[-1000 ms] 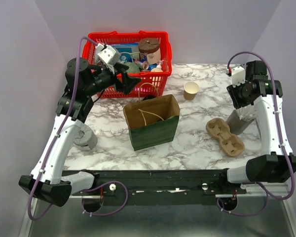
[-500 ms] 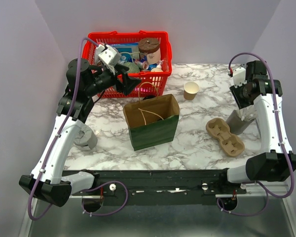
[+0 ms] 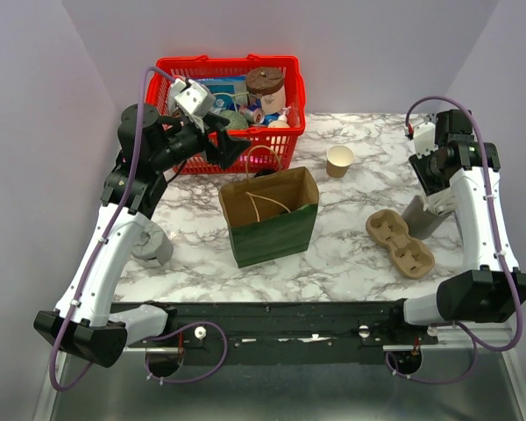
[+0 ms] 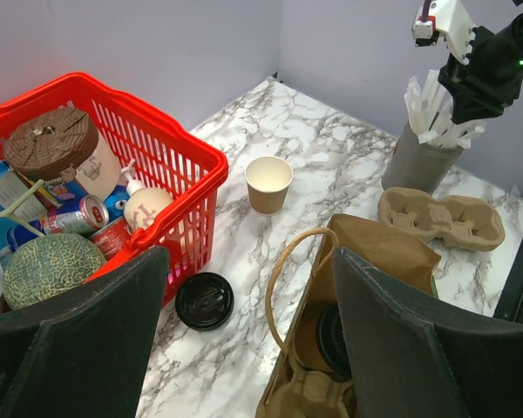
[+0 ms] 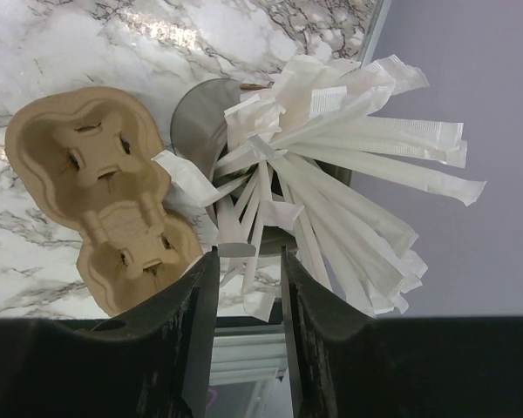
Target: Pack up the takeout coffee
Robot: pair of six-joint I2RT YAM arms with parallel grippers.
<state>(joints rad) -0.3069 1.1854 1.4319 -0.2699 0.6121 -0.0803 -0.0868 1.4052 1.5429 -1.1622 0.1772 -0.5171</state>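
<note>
The marble table (image 3: 342,259) fills the middle of the top view, with its far and right edges meeting the walls. The left gripper (image 4: 248,261) hangs at upper left beside the red basket (image 3: 228,60), fingers spread wide with nothing between them. The right gripper (image 5: 248,257), at the right edge, has only a narrow gap. Ends of the paper-wrapped straws (image 5: 357,165) reach into that gap and nothing looks pinched. The green paper bag (image 3: 272,232) stands open at centre, and the left wrist view cuts off its lower part. The pulp carrier (image 3: 400,242) lies at centre right, just beside the grey straw holder (image 5: 200,109), which the right arm partly hides from above. The takeout coffee (image 3: 339,160) stands upright and uncovered, right of the basket, bare marble all round it. A black lid (image 4: 204,300) lies flat by the basket's corner.
</note>
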